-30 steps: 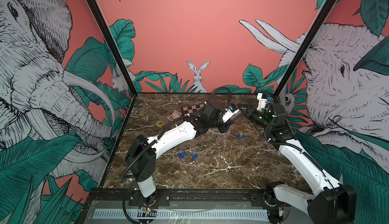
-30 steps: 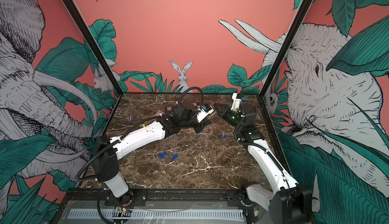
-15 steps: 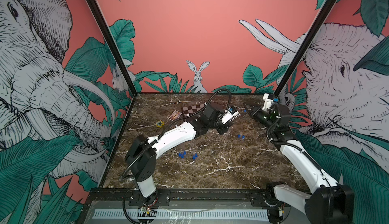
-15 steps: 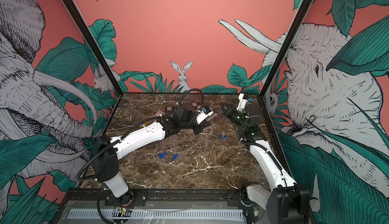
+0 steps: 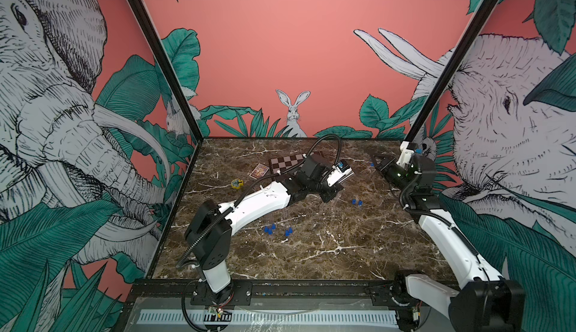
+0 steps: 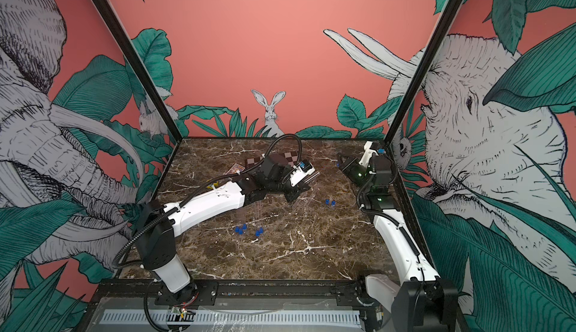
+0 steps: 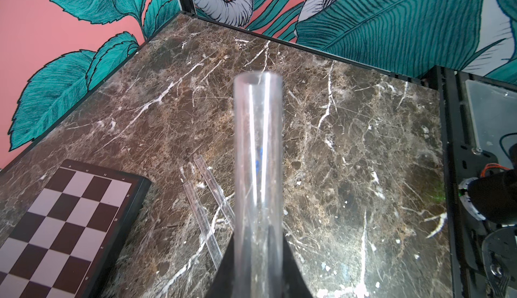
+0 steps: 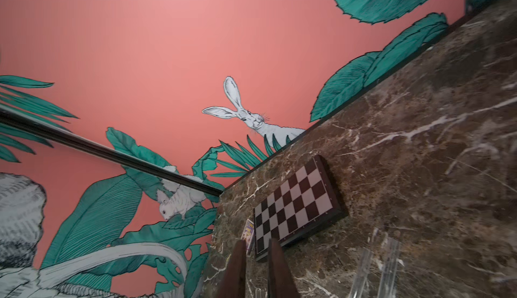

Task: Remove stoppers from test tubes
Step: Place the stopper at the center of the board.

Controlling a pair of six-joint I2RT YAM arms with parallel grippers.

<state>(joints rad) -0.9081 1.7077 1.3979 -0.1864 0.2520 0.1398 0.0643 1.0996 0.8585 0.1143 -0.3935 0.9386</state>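
My left gripper (image 7: 257,257) is shut on a clear test tube (image 7: 257,156) whose mouth is open, with no stopper in it. In a top view this gripper (image 5: 331,194) hangs over mid-table. My right gripper (image 5: 375,160) is near the right wall with a blue stopper (image 5: 372,164) at its fingertips. Its wrist view shows only a narrow gap between the fingers (image 8: 237,265). Two open tubes (image 7: 207,198) lie beside the chessboard. Capped tubes with blue stoppers (image 5: 279,230) lie nearer the front. Two loose stoppers (image 5: 357,202) rest to the right.
A chessboard (image 5: 286,163), a small card (image 5: 259,170) and a yellow toy piece (image 5: 237,184) sit at the back left of the marble table (image 5: 311,262). Printed walls close in the left, back and right sides.
My right gripper has drawn back from the mouth of the tube in my left gripper toward the right wall. The left arm has barely moved.
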